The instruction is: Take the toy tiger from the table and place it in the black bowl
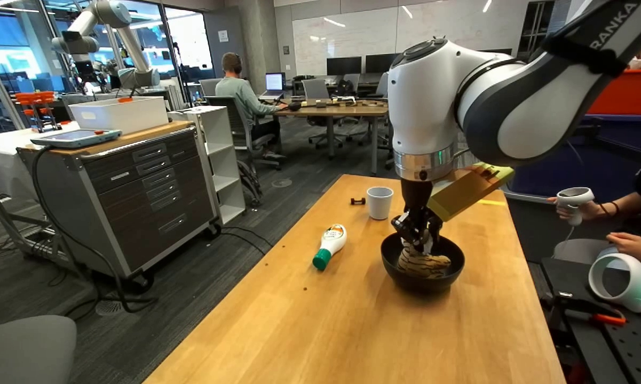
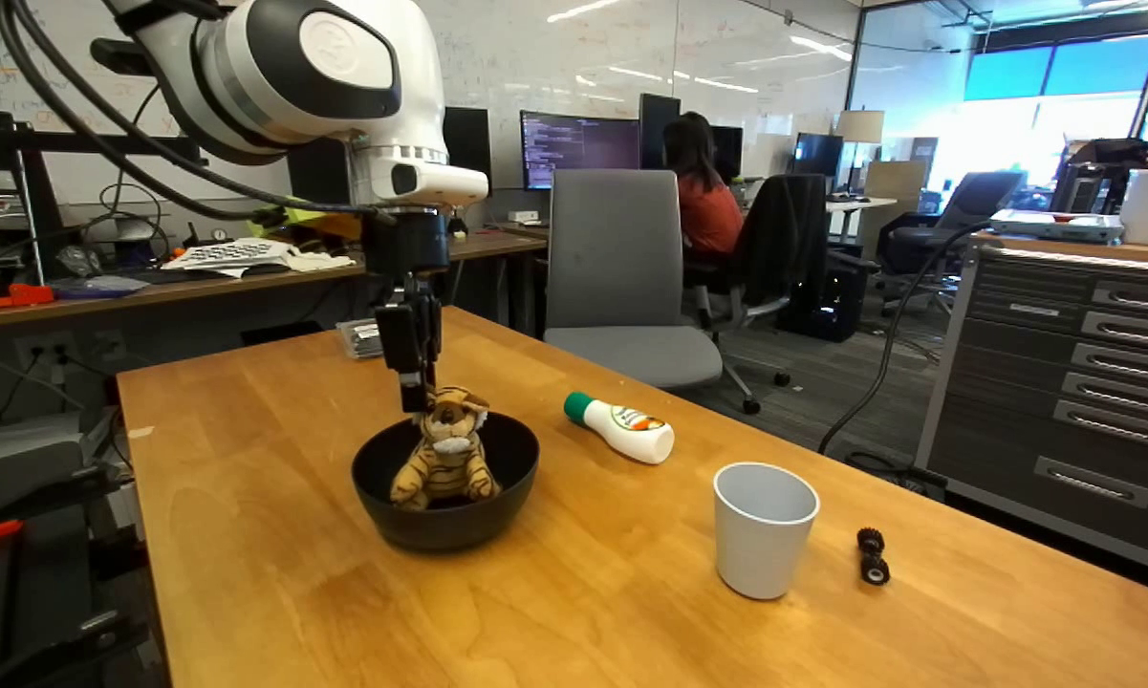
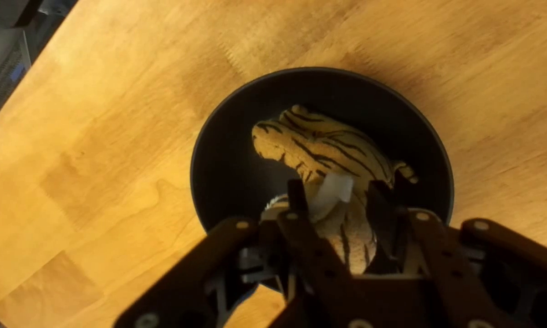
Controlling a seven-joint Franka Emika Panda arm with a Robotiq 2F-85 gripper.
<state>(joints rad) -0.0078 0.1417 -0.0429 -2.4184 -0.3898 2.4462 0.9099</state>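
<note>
The toy tiger [image 1: 426, 265] sits inside the black bowl [image 1: 421, 284], tan with dark stripes. In an exterior view the tiger [image 2: 447, 465] is upright, its face to the camera, in the bowl [image 2: 440, 528] on the table. My gripper [image 1: 420, 242] points down over the bowl, fingers at the tiger's upper part. It also shows in an exterior view [image 2: 419, 397], at the head. In the wrist view the gripper [image 3: 337, 193] is partly closed, the tiger's body [image 3: 328, 148] filling the gap between the fingers. A white tag hangs there. The fingers partly hide the head.
A white bottle with a green cap [image 1: 331, 246] lies on the table [image 1: 352, 330] beside the bowl. A pale cup [image 2: 765, 530] and a small black dumbbell-shaped piece [image 2: 872, 557] stand farther along. A yellow box-like piece [image 1: 464, 193] shows by the wrist.
</note>
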